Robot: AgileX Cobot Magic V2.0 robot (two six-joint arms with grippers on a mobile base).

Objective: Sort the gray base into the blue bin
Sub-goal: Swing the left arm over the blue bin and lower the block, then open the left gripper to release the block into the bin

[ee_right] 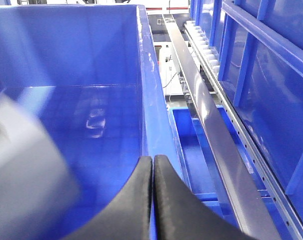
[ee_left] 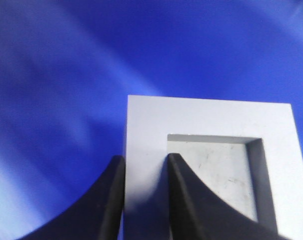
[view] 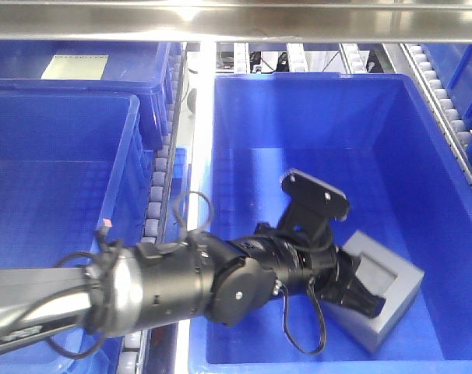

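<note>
Exterior front-facing view: left gripper (view: 366, 300) reaching from the lower left into the blue bin (view: 314, 93), low near the bin's front right corner. Gray base (view: 380, 300) resting on, or just above, the bin floor there, tilted, recessed face turned up and toward the arm.

Left wrist view: gray base (ee_left: 211, 165) straight ahead of the jaws, one finger outside its left wall, the other inside the square recess, both pressed against that wall. Jaws narrowly parted, clamped on that one wall. No clear long axis; block near square.

Right wrist view: right gripper (ee_right: 152, 200) fingers touching, fully closed, holding nothing, at the bin's right rim. Left arm plainly nearer. Likely next: opening the jaws to release.
</note>
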